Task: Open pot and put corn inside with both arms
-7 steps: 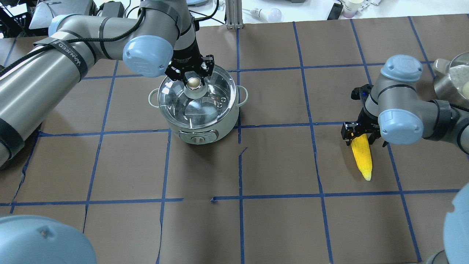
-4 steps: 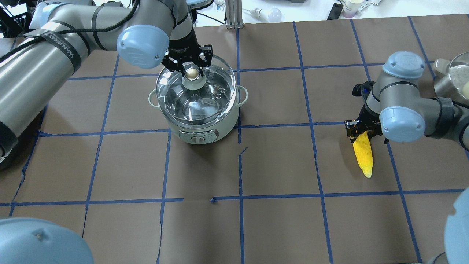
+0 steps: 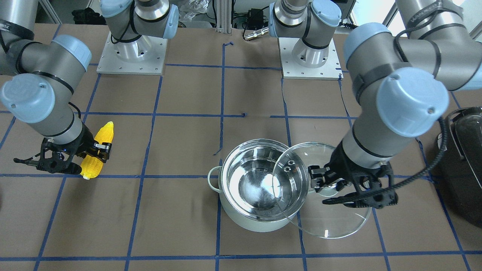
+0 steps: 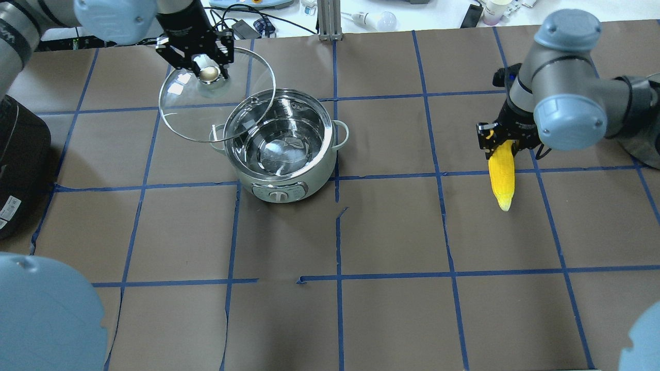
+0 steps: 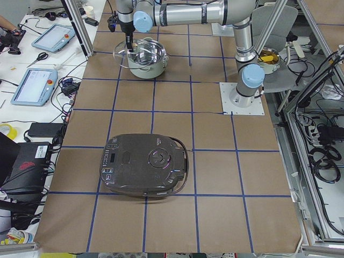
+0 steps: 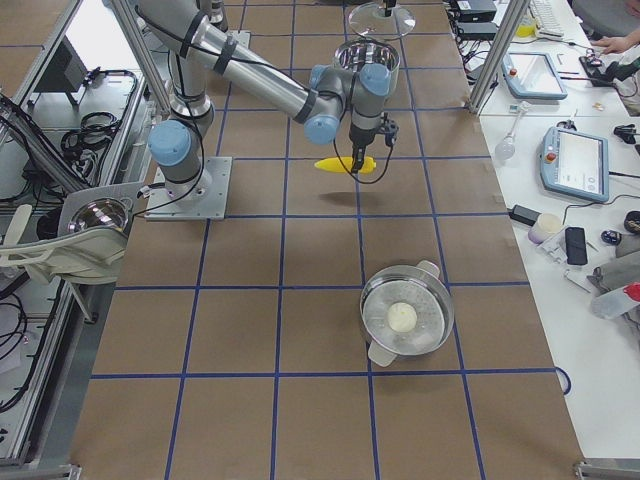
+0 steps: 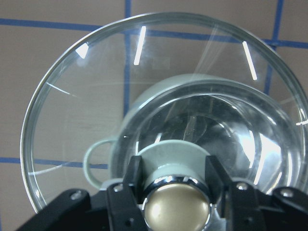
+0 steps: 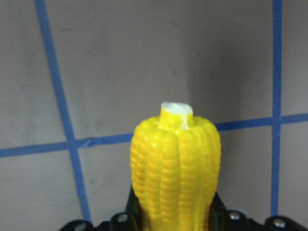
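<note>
The mint-green pot (image 4: 309, 188) stands open at the table's middle left, its steel interior empty; it also shows in the front view (image 3: 248, 222). My left gripper (image 4: 208, 72) is shut on the brass knob (image 7: 177, 207) of the glass lid (image 4: 206, 118). It holds the lid in the air, off to the pot's far left side, one edge overlapping the rim. My right gripper (image 4: 502, 141) is shut on the thick end of the yellow corn (image 4: 502, 175). The corn hangs above the table far to the right of the pot, and also shows in the right wrist view (image 8: 175, 168).
A large black appliance (image 4: 20, 154) sits at the table's left end, close to the held lid. A steel pot holding a white ball (image 6: 405, 318) stands at the right end. Blue tape lines grid the brown table.
My left gripper has lifted the lid off the pot and carried it back and to the left. My right gripper has raised the corn and moved it farther from me.
</note>
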Controlling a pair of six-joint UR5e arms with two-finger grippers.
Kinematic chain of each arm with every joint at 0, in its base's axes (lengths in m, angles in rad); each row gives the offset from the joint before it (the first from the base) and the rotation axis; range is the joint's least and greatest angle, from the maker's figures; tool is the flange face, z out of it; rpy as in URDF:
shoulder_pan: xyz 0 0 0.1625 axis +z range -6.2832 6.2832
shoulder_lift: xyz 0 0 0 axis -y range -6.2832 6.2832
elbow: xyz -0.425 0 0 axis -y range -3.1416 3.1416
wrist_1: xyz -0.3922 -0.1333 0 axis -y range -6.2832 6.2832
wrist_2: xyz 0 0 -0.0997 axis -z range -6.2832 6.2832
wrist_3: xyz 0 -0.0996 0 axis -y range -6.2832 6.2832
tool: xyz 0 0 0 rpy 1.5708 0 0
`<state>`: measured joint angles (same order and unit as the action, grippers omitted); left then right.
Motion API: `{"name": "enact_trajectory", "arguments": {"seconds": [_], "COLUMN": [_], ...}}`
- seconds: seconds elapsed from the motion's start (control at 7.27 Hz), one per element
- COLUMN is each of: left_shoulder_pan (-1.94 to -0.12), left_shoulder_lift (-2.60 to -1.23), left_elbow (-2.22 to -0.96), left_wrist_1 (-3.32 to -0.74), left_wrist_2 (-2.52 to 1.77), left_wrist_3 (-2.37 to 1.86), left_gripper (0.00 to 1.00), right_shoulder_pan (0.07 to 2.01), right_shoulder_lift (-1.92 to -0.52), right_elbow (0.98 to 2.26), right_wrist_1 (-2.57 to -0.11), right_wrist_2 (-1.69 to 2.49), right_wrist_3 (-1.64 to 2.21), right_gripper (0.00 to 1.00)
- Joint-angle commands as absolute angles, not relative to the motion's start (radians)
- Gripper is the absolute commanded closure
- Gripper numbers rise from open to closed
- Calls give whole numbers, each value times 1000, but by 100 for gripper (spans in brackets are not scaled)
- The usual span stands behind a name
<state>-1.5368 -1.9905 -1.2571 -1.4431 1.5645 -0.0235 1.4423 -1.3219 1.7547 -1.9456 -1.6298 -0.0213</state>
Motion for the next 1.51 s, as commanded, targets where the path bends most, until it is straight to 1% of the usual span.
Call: {"name": "enact_trajectory", "arguments": {"seconds": [0.0,0.14,0.28,0.55,0.69,0.83,0.96,1.38], "left_shoulder_pan": [-1369,-1300,-1243,-1209,-1192,-1189,-1181,-1180], "left_shoulder_lift": [-1991,-1991,-1987,-1962,-1957,-1959,-1962,-1986], "left_elbow": [-1322,-1383,-1481,-1700,-1762,-1790,-1810,-1821], "left_wrist_1": [-1436,-1367,-1294,-1032,-967,-963,-941,-923], "left_wrist_2": [1568,1566,1568,1566,1566,1560,1563,1568], "left_wrist_3": [199,300,349,354,353,351,351,351], "left_gripper": [100,100,100,100,100,100,100,100], "right_shoulder_pan": [1612,1682,1769,1908,1974,2017,2025,2028], "right_shoulder_lift": [-1301,-1284,-1244,-1099,-1019,-940,-892,-821], "right_elbow": [1474,1412,1363,1197,1108,1029,982,977], "right_wrist_1": [-1700,-1694,-1706,-1717,-1720,-1721,-1726,-1762], "right_wrist_2": [-1621,-1621,-1623,-1621,-1621,-1621,-1583,-1469], "right_wrist_3": [151,173,245,284,316,324,325,301], "right_gripper": [100,100,100,100,100,100,100,100]}}
